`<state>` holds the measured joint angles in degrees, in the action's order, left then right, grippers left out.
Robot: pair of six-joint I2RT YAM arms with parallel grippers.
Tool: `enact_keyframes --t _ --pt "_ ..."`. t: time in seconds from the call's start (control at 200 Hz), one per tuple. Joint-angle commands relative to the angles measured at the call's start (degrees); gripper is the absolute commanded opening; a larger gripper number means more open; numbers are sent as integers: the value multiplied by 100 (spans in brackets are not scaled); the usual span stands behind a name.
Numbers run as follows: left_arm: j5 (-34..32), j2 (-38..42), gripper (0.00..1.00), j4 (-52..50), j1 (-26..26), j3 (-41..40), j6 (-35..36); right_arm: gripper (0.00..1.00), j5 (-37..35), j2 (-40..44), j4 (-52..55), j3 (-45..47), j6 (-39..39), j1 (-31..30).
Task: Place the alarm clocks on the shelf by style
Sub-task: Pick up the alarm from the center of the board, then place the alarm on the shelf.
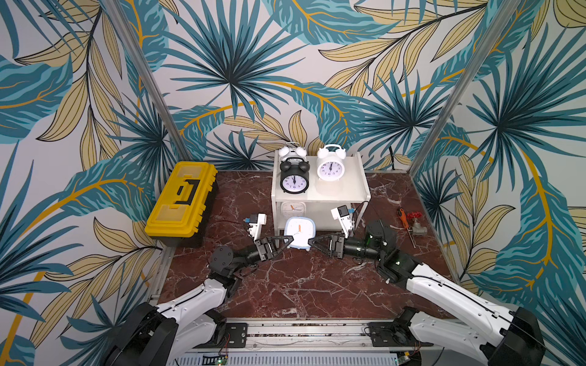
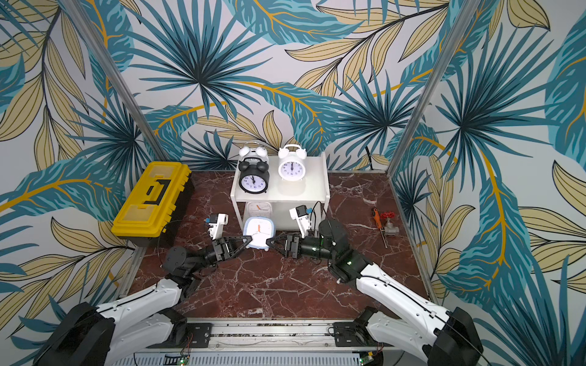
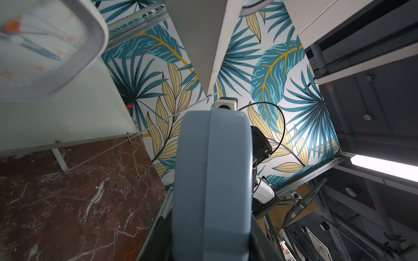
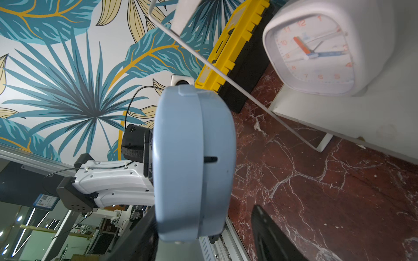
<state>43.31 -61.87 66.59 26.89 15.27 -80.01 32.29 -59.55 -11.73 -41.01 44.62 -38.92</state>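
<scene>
Just below the middle of both top views, the light blue clock [image 1: 299, 233] is held up right in front of the shelf [image 1: 353, 185], its face tipped up, with 2 arms reaching in from the lower corners of the frame. The left gripper [image 1: 289, 240] pinches the clock's lower left corner, fingers closed on the case; in the left wrist view the blue body fills the centre, seen edge-on. The right gripper [image 1: 311, 241] is at the clock's lower right corner with its fingers spread. In the right wrist view 1 dark finger [image 4: 269, 235] stands clear of the case, with red marble showing in the gap. The clock's feet do not touch the tabletop [image 1: 285, 285]. On the shelf's top board, above centre, stand 3 round bell clocks: the black twin-bell clock [image 1: 294, 179] at the front left, a white twin-bell clock [image 1: 293, 152] behind it, and another white bell clock [image 1: 330, 164] to the right. The white square clock [image 1: 293, 209] is on the lower board. A yellow toolbox [image 1: 182, 199] lies at the left of the frame, and an orange screwdriver [image 1: 403, 218] and a red-handled valve [image 1: 417, 223] lie at the right.
</scene>
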Motion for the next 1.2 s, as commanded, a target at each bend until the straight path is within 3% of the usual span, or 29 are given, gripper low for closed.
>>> enact_keyframes --t 0.0,0.28,0.606,0.686,0.801,0.881,1.107,1.192 --pt "143 22 24 602 -9 376 -50 58 248 -99 30 -155 -170 26" --pt "220 -23 24 757 0 323 -85 57 154 -47 344 -290 -380 42" --pt "218 -54 26 777 11 259 -59 28 329 -44 426 -350 -492 46" --pt "182 -73 35 753 13 241 -43 24 349 19 588 -395 -596 43" --pt "117 -87 65 575 5 240 14 23 190 242 800 -383 -781 34" --pt "77 -64 78 435 -3 265 84 22 -42 465 1018 -343 -947 40" --pt "-317 590 86 -980 -59 350 776 22 -1259 1358 1829 -24 -1659 10" --pt "-735 1214 87 -2544 -109 464 1346 23 -1901 1785 2041 227 -1885 6"
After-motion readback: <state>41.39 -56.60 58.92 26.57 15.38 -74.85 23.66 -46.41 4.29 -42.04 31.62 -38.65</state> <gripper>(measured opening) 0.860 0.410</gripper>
